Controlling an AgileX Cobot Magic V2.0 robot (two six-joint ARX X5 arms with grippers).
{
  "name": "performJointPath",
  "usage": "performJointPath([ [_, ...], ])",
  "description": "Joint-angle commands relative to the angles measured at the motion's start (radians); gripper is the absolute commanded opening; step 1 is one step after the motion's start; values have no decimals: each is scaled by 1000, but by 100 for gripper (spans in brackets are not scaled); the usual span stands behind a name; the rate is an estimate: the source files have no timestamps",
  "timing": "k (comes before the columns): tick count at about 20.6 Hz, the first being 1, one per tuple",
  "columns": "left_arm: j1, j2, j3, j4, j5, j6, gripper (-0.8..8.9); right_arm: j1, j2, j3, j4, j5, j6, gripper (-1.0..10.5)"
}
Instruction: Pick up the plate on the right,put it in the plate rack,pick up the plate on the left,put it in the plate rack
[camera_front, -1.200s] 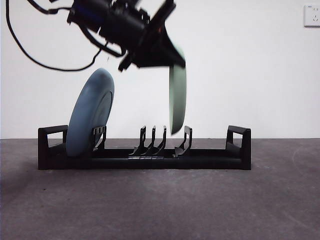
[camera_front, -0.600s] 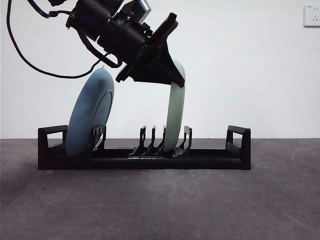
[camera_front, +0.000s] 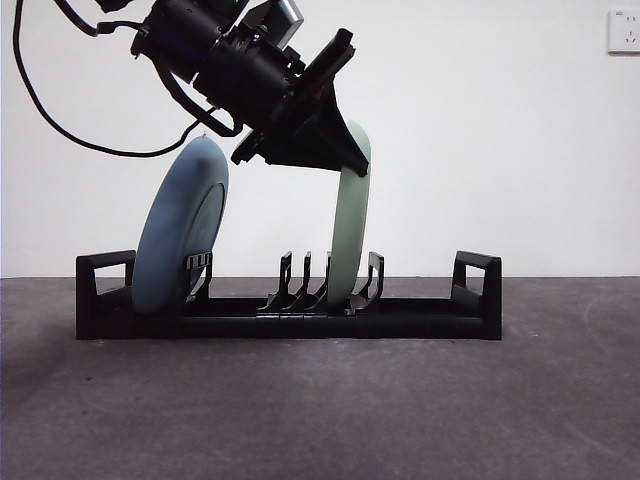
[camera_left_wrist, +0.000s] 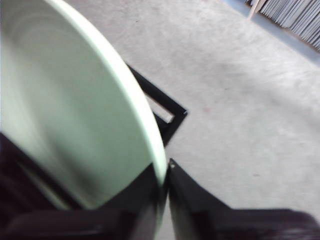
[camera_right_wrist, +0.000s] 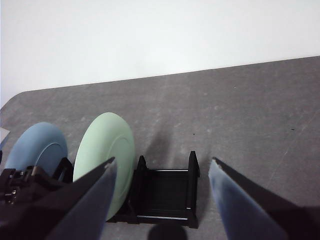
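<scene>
In the front view you have the plate rack lying long and low on the grey desk, with a white wall socket high at the far right; the blue plate leans at the rack's left end against a ribbed prong, and the green plate stands nearly upright just right of the three middle prongs, its lower edge down in the slot. Your left pincer reaches in from the upper left, slanted downward, cables trailing behind it, and covers the green plate's top rim. In the left wrist view that left pincer is clenched on the green plate, both black jaws pressed to the thin rim, with a boxy rack end just beyond. In the right wrist view your right pincer hangs high above the desk, jaws spread wide and grasping nothing, looking down on the green plate, the blue plate and the rack's end
</scene>
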Motion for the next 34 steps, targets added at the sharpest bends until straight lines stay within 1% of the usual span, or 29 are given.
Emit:
performJointPath([
  [1, -5, 4, 2, -8, -26, 27, 133, 0, 2, 0, 8, 2, -11, 312],
  [4, -9, 4, 2, -31, -55, 28, 144, 0, 2, 0, 8, 0, -10, 312],
  [6, -9, 4, 2, -42, -58, 27, 211, 0, 2, 0, 7, -3, -10, 312],
  [9, -12, 4, 2, -55, -48, 27, 362, 0, 2, 0, 5, -5, -8, 312],
  [10, -12, 3, 2, -62, -43, 27, 393, 1, 2, 0, 3, -5, -8, 312],
  [11, -12, -3, 2, -79, -43, 27, 411, 1, 2, 0, -2, -5, -8, 312],
  [15, -12, -48, 2, -147, -42, 34, 406, 1, 4, 0, -37, -6, -21, 310],
  [16, -12, -69, 2, -165, -40, 47, 391, 1, 6, 0, -49, -7, -31, 306],
  [17, -12, -96, 2, -182, -35, 64, 324, 1, 8, 0, -60, -8, -41, 276],
  [18, -12, -121, 2, -198, -24, 83, 238, 1, 8, 0, -70, -14, -54, 225],
  [20, -12, -190, 2, -227, -19, 114, -1, 1, 14, 0, -84, -36, -84, 108],
  [23, -10, -303, 2, -260, -25, 143, -8, 0, 17, 0, -91, -54, -106, 3],
  [24, -9, -337, 2, -269, -34, 153, -8, 0, 17, 0, -90, -58, -108, -9],
  [26, -8, -418, 2, -300, -85, 164, -8, 0, 17, 0, -85, -58, -118, -8],
  [29, -8, -549, 2, -372, -232, 217, -8, 0, 17, 0, -78, -57, -146, -8],
  [32, -8, -657, 2, -441, -397, 235, -8, 0, 17, -1, -77, -56, -158, -8],
  [34, 2, -717, 2, -485, -476, 241, -8, 0, 16, -1, -77, -56, -158, -9],
])
